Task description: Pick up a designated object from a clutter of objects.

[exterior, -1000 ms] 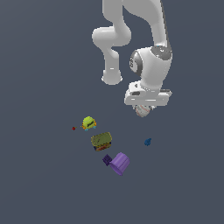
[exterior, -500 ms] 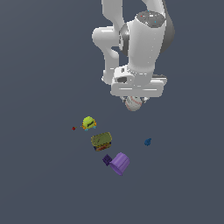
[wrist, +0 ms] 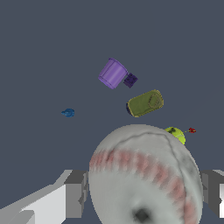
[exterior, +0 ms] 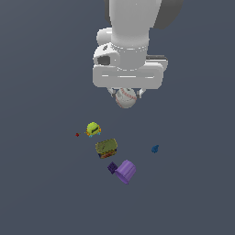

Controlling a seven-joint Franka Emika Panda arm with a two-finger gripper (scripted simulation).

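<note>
Baseball (exterior: pixel 125 97) up in the air, clamped between the fingers (wrist: pixel 75 192) of the gripper (exterior: pixel 126 95), red stitching showing, filling much of the wrist view (wrist: pixel 144 175). Fingers closed onto both sides of it, tight on the ball. Well below on the grey floor, the rest of the clutter: yellow-green toy (exterior: pixel 93 129), tiny red dot (exterior: pixel 77 134), olive-brown box (exterior: pixel 106 148), dark purple cube (exterior: pixel 112 167) touching purple cup (exterior: pixel 125 171), small blue piece (exterior: pixel 155 148) off to the exterior view's right.

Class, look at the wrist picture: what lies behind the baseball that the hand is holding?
Behind the baseball peeks the yellow-green toy, partly covered by it. The red dot and olive box show fully. Anything directly behind the ball is hidden.
</note>
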